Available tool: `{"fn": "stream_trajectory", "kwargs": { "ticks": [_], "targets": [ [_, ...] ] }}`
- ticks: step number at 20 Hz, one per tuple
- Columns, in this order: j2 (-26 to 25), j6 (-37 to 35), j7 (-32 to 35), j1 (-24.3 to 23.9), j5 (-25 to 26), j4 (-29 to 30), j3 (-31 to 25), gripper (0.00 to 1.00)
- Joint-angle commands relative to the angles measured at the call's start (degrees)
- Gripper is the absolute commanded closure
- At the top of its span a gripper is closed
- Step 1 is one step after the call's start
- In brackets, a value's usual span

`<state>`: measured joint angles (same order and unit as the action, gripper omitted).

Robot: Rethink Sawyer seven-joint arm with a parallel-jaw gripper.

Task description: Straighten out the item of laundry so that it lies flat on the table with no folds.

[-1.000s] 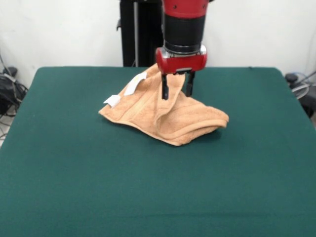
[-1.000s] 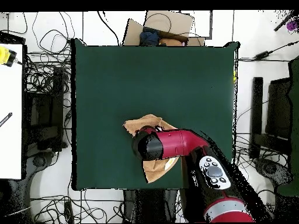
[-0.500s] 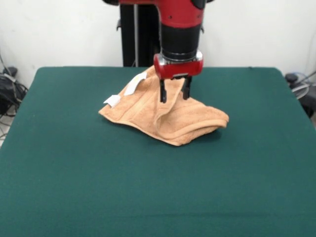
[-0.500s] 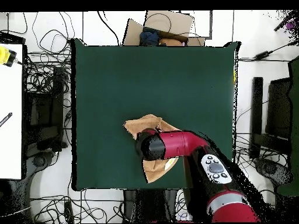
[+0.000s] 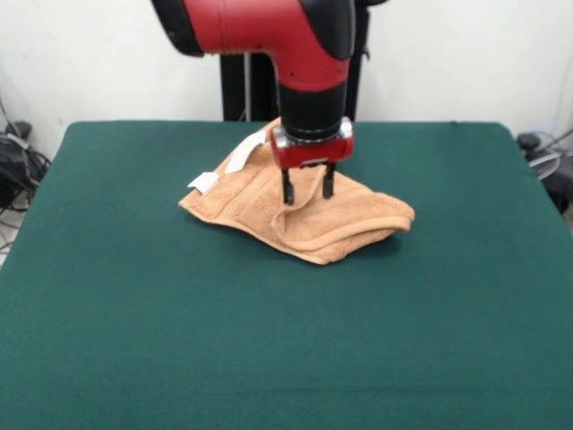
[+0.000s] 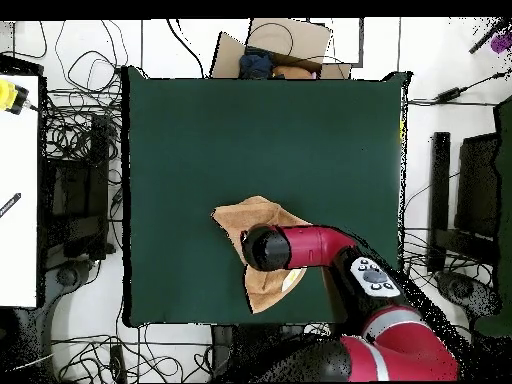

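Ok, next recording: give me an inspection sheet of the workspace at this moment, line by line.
Surface: dark green table, bare apart from the towel.
Job's things: tan-orange towel lies crumpled with raised folds; white label and white loop show at one side. Not flat yet.
Clutter: nothing seen on the table.
Grippers: gripper open, fingers down over a raised fold in the towel's middle; contact cannot be told.
Cables: many loose cables on the floor around the table, none on it.
Surroundings: white bench at one side, cardboard box beyond the table's far end, dark equipment opposite the bench.
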<state>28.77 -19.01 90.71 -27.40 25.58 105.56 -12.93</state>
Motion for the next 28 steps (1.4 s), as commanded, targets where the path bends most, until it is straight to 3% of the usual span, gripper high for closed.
{"fn": "stream_trajectory", "kwargs": {
  "ticks": [1, 11, 12, 25, 28],
  "targets": [
    [-4.2, 1.2, 1.6, -0.8, 3.2, -5.3, -1.0, 0.0],
    [-3.9, 2.7, 2.3, -0.3, 3.7, -4.6, -1.0, 0.0],
    [-3.7, 2.8, 2.3, -0.3, 3.8, -4.3, -0.9, 1.0],
    [-3.0, 2.4, 3.3, 0.6, 3.4, -3.7, -0.2, 1.0],
    [0.6, 0.0, 4.8, 1.8, 1.5, -1.5, -0.1, 1.0]
  ]
}}
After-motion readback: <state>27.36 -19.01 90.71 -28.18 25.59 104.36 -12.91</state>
